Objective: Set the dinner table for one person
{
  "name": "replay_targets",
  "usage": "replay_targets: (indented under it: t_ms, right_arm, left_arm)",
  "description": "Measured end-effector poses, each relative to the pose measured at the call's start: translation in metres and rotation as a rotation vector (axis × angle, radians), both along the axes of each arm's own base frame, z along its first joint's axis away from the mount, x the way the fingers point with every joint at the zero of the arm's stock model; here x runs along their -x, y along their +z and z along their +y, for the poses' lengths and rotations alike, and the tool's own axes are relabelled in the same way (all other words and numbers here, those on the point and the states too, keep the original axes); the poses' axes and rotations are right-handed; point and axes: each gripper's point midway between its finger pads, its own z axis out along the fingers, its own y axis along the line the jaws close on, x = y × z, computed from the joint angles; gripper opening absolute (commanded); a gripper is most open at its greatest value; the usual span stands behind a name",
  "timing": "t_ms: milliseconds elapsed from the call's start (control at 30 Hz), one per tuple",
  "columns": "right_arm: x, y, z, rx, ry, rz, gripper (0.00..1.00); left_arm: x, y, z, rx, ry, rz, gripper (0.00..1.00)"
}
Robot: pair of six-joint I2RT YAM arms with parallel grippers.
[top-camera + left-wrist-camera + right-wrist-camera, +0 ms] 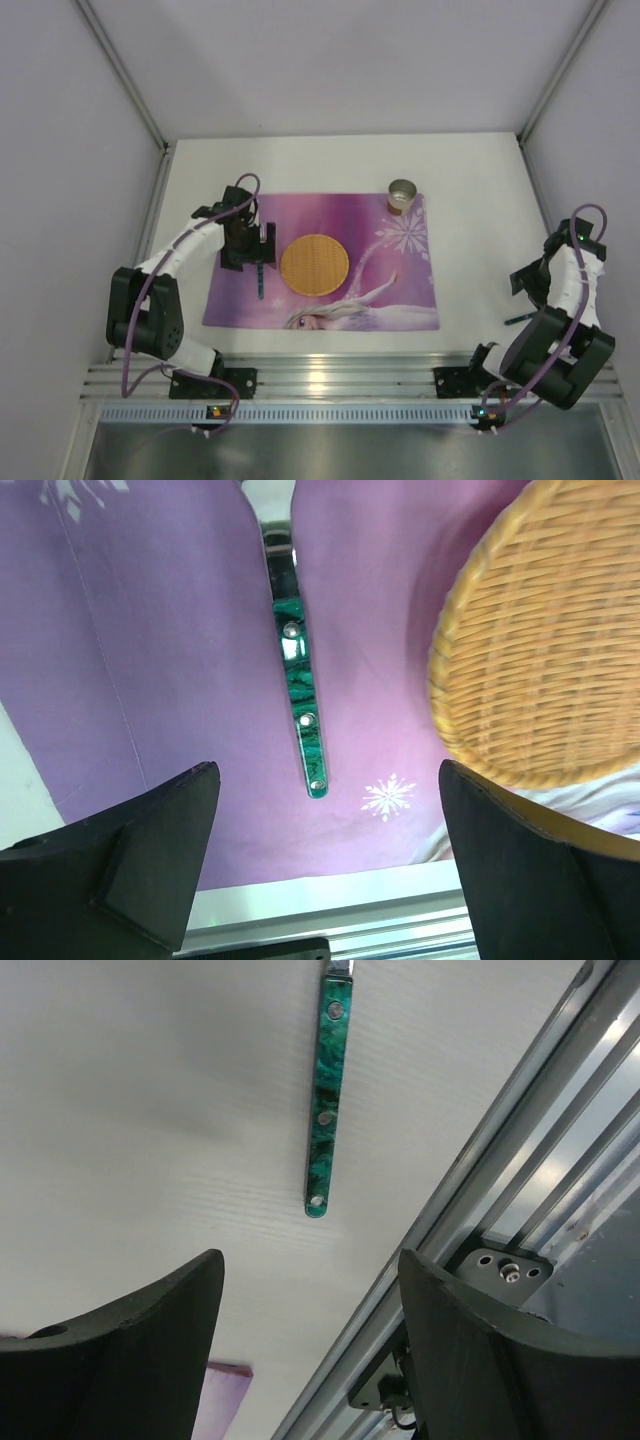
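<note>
My right end effector (310,1260) hangs released, fingers spread and empty, over the white matte rectangular desk (150,1080) — off the right edge of the purple printed placemat (350,210). The green marbled-handled utensil (328,1110) lies just ahead on the desk, its long axis running straight away from the fingers, in line with their gap. My left end effector (327,775), also released, is over the placemat's left part — well apart.
</note>
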Motion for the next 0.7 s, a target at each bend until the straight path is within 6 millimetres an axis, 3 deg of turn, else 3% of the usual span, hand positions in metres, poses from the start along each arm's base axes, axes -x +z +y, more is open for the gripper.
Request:
replay_targets:
  t_ms: [167, 433, 533, 567, 600, 700]
  right_arm:
    - [0.014, -0.029, -0.007, -0.033, -0.092, 0.073, 0.69]
    - [0.011, -0.065, -0.009, -0.055, -0.169, 0.078, 0.61]
    - [0.007, -0.071, -0.014, -0.039, -0.193, 0.049, 0.51]
    - [0.004, -0.073, -0.016, -0.032, -0.198, 0.039, 0.37]
    - [0.003, -0.074, -0.018, -0.028, -0.198, 0.035, 0.33]
    - [-0.003, -0.077, -0.023, -0.019, -0.211, 0.017, 0.27]
  left_arm:
    - [-0.009, 0.022, -0.007, 0.037, -0.008, -0.049, 0.94]
    - [-0.004, 0.034, -0.011, 0.071, -0.021, -0.062, 0.92]
    - [-0.001, 0.038, -0.011, 0.072, -0.027, -0.066, 0.92]
    - [0.001, 0.039, -0.01, 0.071, -0.028, -0.066, 0.92]
    - [0.002, 0.04, -0.01, 0.071, -0.028, -0.067, 0.92]
    - [0.006, 0.044, -0.008, 0.07, -0.031, -0.075, 0.92]
